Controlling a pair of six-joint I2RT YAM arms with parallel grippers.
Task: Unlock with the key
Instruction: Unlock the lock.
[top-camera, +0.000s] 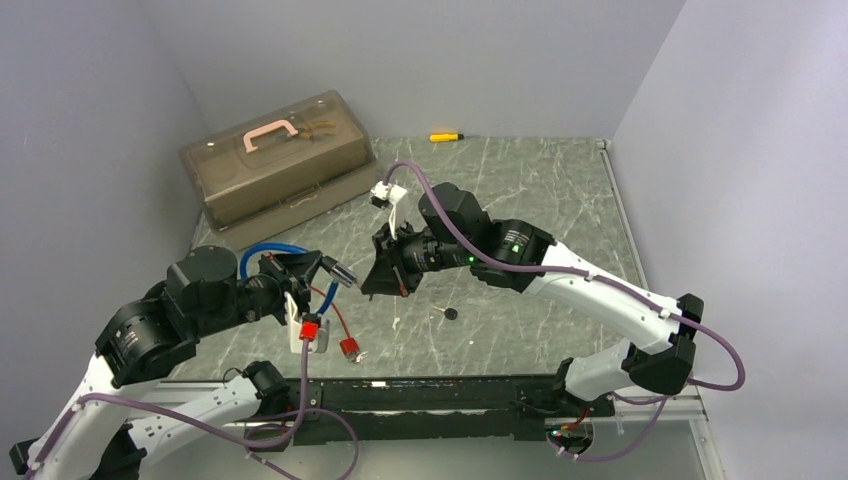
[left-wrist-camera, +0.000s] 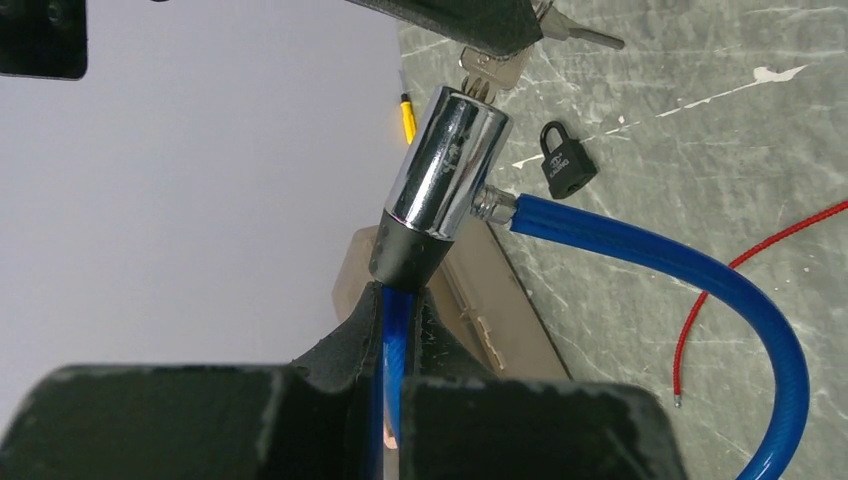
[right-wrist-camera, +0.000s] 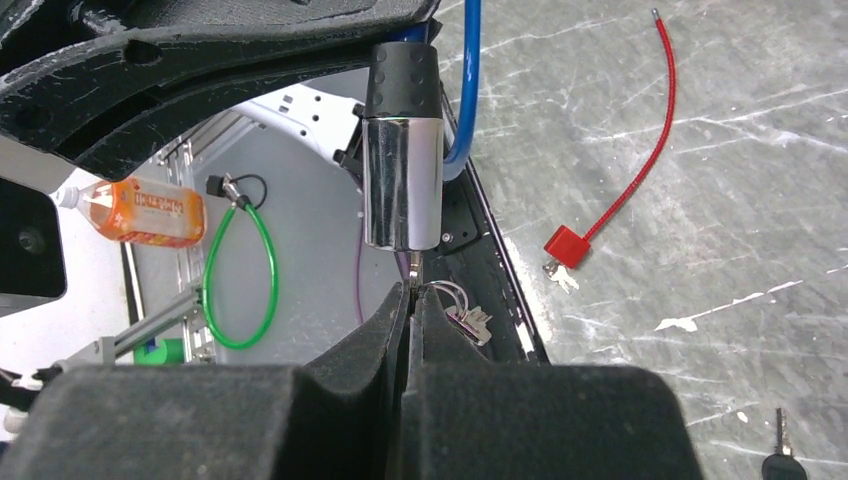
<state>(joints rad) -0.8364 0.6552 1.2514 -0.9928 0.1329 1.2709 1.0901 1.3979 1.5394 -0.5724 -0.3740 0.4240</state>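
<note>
My left gripper (left-wrist-camera: 400, 325) is shut on the blue cable (left-wrist-camera: 690, 270) of a cable lock, just below its chrome cylinder (left-wrist-camera: 445, 170). In the top view the left gripper (top-camera: 300, 272) holds the cylinder (top-camera: 341, 272) pointing right, above the table. My right gripper (right-wrist-camera: 412, 292) is shut on a silver key (right-wrist-camera: 413, 265) whose blade meets the cylinder's end face (right-wrist-camera: 402, 180). The key's head (left-wrist-camera: 492, 72) sits between the right fingers. Spare keys on a ring (right-wrist-camera: 468, 318) hang beside the right fingers. In the top view the right gripper (top-camera: 385, 265) faces the cylinder.
A red cable lock (right-wrist-camera: 568, 245) with its red cable (top-camera: 335, 310) lies on the table below the grippers. A small black padlock (left-wrist-camera: 566, 160), a black-headed key (top-camera: 451, 313), a yellow screwdriver (top-camera: 446, 136) and a brown lidded box (top-camera: 278, 155) lie on the table.
</note>
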